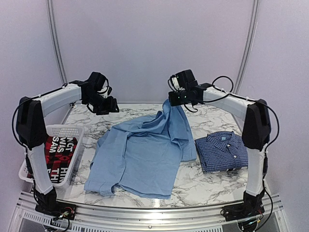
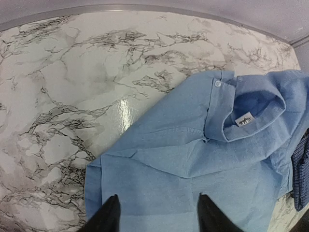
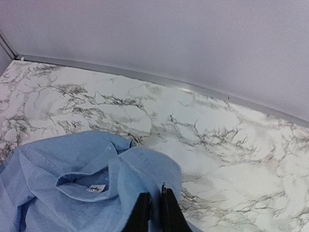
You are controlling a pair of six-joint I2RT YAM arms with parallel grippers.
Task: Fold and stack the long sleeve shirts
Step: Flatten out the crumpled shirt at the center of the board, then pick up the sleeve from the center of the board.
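Two shirts are resting on the marble table (image 1: 207, 186): the dark checked shirt (image 1: 221, 151) is lying folded at the right, and the light blue shirt (image 1: 140, 154) is sprawling across the middle. My right gripper (image 3: 155, 208) is pinching a fold of the blue one, holding it off the table, while my left gripper (image 2: 157, 215) is hovering above it, fingers spread.

light: bright, even, from above | glare: patch on marble table (image 2: 126, 108) | shadows: soft | focus: sharp, wrist edges curved
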